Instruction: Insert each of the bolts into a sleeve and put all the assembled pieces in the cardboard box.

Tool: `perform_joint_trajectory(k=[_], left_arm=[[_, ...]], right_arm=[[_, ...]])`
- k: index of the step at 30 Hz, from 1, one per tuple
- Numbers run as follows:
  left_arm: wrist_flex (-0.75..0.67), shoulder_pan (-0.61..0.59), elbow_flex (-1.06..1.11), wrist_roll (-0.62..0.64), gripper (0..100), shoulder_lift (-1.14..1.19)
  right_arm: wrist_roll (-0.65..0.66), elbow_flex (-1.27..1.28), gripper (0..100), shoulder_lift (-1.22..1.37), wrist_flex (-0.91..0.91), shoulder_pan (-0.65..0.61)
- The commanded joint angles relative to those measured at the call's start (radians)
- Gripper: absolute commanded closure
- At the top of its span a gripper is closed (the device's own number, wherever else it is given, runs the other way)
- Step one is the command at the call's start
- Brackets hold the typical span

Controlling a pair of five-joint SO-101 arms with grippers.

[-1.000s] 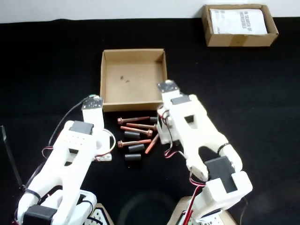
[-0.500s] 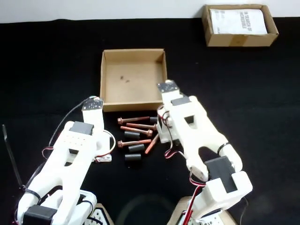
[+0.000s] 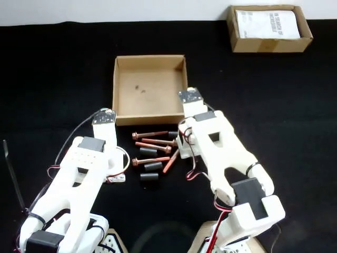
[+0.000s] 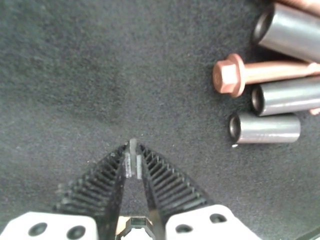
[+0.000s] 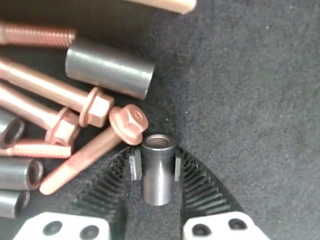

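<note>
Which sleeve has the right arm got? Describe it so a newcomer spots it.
Find the open cardboard box mid-table; bolts and loose sleeves lie just in front of it. The target sleeve is at that pile's edge, the only one clamped between the fingers of the right gripper; the others lie free.

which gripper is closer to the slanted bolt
Right. The right gripper, shut on a sleeve, has the head of the slanted bolt just beside it. The left gripper, shut on nothing, sits across the pile from that bolt.
</note>
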Motion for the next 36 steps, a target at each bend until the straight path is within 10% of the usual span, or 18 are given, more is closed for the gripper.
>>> perform_joint_trajectory(k=[1,19,27,36], left_arm=[[-0.006,0.012,-0.004,-0.006,99,-0.001],[0.000,0.108,-0.093,-0.005,99,-0.008],[0.239,0.308,-0.412,-0.005,99,0.002],[0.331,0.400,-0.736,0.002,74,0.285]], right_arm=[[0.006,0.013,97.1,-0.001,-0.007,0.007],[0.006,-0.331,99.1,-0.308,0.410,0.231],[0.075,-0.285,99.1,-0.634,0.535,0.409],[0.193,0.105,99.1,-0.891,0.352,0.711]])
